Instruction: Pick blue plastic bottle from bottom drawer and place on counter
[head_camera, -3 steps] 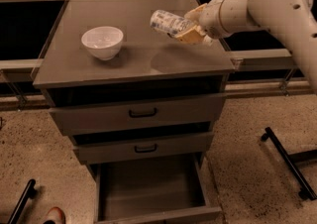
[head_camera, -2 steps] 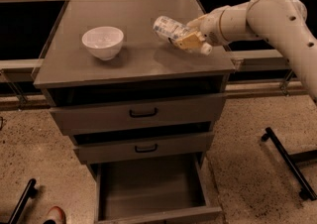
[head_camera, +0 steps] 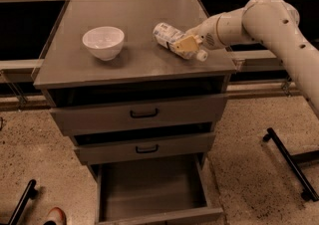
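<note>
The blue plastic bottle (head_camera: 172,38) lies tilted on its side at the right part of the counter (head_camera: 129,59), white cap toward the front right. My gripper (head_camera: 187,45) reaches in from the right and is opening at the bottle's middle, one tan finger (head_camera: 183,44) across its label. The bottle's lower end is at or just above the counter surface. The bottom drawer (head_camera: 152,186) stands pulled open below, its grey floor bare.
A white bowl (head_camera: 103,42) sits on the left part of the counter. Two closed drawers with black handles (head_camera: 144,114) are above the open one. Black base legs (head_camera: 291,162) lie on the floor at right, another at lower left (head_camera: 20,204).
My gripper has carried the bottle down and slightly left toward the counter surface; the bottle now lies lower, near or on the counter.
</note>
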Controlling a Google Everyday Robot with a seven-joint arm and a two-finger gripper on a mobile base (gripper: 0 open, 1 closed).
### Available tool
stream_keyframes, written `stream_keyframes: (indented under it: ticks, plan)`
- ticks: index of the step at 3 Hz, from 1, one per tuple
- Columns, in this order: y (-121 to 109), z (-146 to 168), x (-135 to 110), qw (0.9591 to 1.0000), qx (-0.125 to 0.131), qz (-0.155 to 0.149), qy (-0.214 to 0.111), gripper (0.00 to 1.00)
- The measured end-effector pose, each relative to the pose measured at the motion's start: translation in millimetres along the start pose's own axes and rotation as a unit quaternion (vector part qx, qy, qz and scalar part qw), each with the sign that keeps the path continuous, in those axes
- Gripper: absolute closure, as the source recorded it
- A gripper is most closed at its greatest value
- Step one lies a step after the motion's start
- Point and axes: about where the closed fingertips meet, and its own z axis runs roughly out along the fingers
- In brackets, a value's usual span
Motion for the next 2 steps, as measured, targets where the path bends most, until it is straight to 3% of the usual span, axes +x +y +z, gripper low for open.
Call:
stream_keyframes:
  ticks: [1,2]
  plan:
    - [0.0,0.0,0.0,1.0,0.0,0.0,0.0,0.12]
    - [0.0,0.1,0.0,1.0,0.0,0.0,0.0,0.0]
